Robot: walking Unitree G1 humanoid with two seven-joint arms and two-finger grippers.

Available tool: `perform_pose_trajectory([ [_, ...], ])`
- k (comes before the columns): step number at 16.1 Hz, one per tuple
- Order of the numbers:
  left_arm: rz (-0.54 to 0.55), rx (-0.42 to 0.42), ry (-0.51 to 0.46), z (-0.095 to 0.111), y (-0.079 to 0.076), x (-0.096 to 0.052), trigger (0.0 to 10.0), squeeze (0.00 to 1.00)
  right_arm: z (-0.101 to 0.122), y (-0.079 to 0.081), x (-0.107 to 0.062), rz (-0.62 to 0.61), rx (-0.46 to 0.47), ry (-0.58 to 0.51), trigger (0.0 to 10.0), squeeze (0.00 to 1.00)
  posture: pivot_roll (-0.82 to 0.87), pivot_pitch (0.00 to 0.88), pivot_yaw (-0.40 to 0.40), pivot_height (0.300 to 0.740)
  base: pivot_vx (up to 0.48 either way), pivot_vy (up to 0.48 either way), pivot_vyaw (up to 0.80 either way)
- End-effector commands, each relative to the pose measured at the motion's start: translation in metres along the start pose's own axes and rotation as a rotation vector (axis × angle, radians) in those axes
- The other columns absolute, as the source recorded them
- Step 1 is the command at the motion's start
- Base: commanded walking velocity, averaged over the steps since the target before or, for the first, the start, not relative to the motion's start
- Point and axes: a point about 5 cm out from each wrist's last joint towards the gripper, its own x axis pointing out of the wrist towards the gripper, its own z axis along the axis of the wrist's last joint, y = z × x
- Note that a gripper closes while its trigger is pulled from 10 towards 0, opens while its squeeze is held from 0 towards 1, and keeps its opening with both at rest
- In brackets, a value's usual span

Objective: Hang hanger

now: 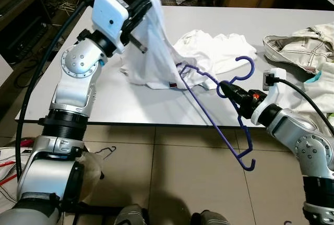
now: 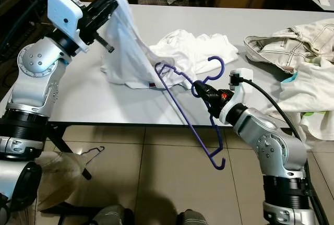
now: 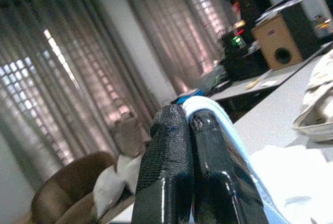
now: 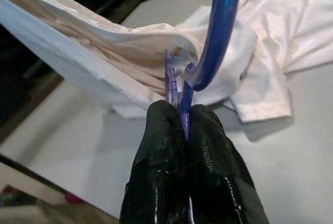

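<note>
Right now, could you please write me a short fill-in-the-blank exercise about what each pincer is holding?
1. The right pincer is shut on the neck of a ____ hanger.
2. The left pincer lifts a white ____ above the table.
3. One end of the hanger is tucked ____ the lifted cloth.

Missing words: purple; shirt; inside

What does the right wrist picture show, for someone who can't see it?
The right gripper pinches the neck of a purple hanger, whose hook curves up. Behind it, a white shirt lies partly lifted off the grey table.
</note>
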Motion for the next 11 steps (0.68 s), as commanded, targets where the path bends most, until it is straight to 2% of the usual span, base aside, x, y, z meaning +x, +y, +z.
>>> perform_pose_trajectory([
  [1,-0.064,0.002,-0.043,0.010,-0.009,0.005,0.0,0.00,0.007,0.002,0.002,0.019,0.027,-0.040,10.0,0.00,-0.08,0.000,0.012,0.740,0.000,0.000,0.00],
  [3,-0.123,0.004,-0.056,0.013,-0.017,0.006,0.0,0.00,0.009,0.001,0.008,0.030,0.061,-0.061,10.0,0.00,-0.08,0.000,0.010,0.740,0.000,0.000,0.00],
  [5,-0.134,0.002,-0.059,0.013,-0.020,0.005,0.0,0.00,0.018,-0.004,0.013,0.001,0.142,-0.127,10.0,0.00,-0.08,0.000,0.003,0.740,0.000,0.000,0.00],
  [7,-0.138,0.007,-0.051,0.014,-0.019,0.004,0.0,0.00,0.031,-0.008,0.014,-0.015,0.261,-0.225,10.0,0.00,-0.07,0.000,0.000,0.740,0.000,0.000,0.00],
  [9,-0.136,0.008,-0.027,0.010,-0.019,0.000,0.0,0.00,0.032,-0.011,0.016,-0.019,0.347,-0.263,10.0,0.00,-0.07,0.000,0.001,0.740,0.000,0.000,0.00],
  [11,-0.161,-0.019,0.010,0.003,-0.026,-0.001,0.0,0.00,0.038,-0.012,0.023,-0.006,0.477,-0.325,10.0,0.00,-0.08,0.000,0.005,0.740,0.000,0.000,0.00],
])
